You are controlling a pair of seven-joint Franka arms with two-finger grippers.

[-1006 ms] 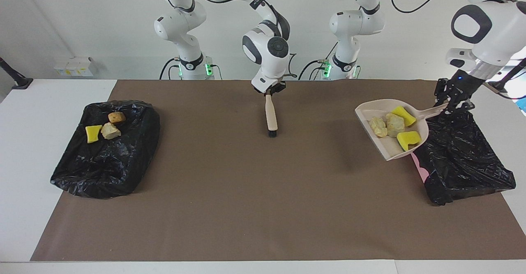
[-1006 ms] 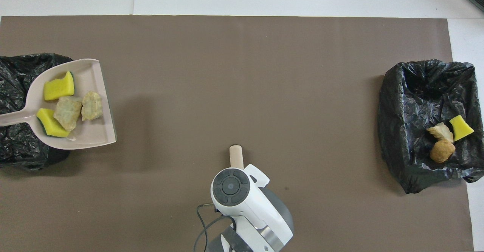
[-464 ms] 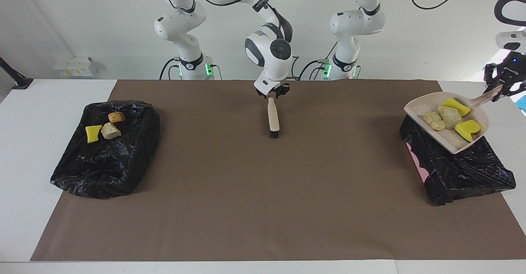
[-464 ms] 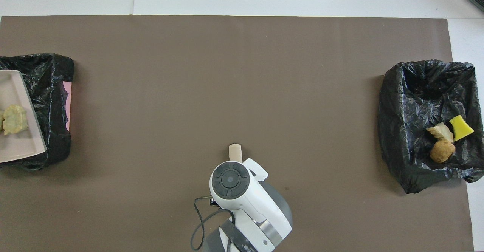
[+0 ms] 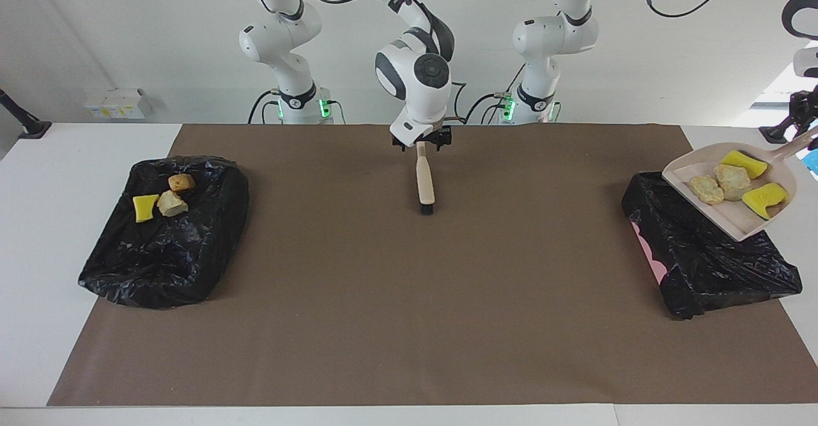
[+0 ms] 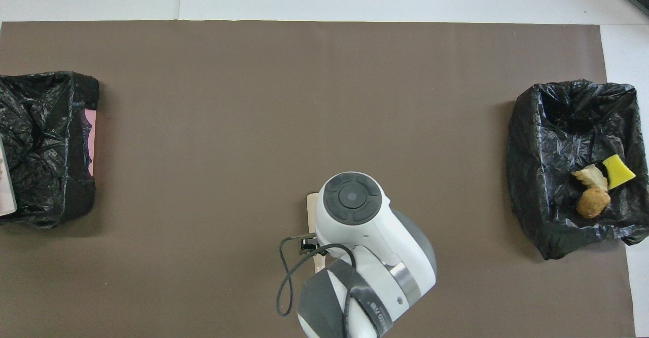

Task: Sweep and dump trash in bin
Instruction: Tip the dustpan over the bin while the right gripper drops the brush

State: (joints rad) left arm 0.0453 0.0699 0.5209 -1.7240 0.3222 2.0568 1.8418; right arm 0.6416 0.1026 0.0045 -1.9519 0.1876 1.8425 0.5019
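Observation:
My left gripper (image 5: 802,129) is shut on the handle of the beige dustpan (image 5: 735,218), which hangs over the black-lined bin (image 5: 703,260) at the left arm's end of the table. Trash lies in the pan: two yellow sponge chunks (image 5: 764,197) and two tan lumps (image 5: 732,181). The beige hand brush (image 5: 424,183) lies on the brown mat mid-table. My right gripper (image 5: 422,145) stands open above it, clear of its handle. From overhead the right arm hides most of the brush (image 6: 311,211), and only a sliver of the dustpan (image 6: 5,196) shows.
A second black-lined bin (image 5: 166,253) sits at the right arm's end and holds three scraps (image 5: 161,200), also seen from overhead (image 6: 596,188). A pink wall of the first bin (image 5: 648,257) shows under its liner. The brown mat (image 5: 409,298) covers the table's middle.
The left arm carried the loaded dustpan outward and up, over the bin at its end. The right gripper opened and let go of the brush handle.

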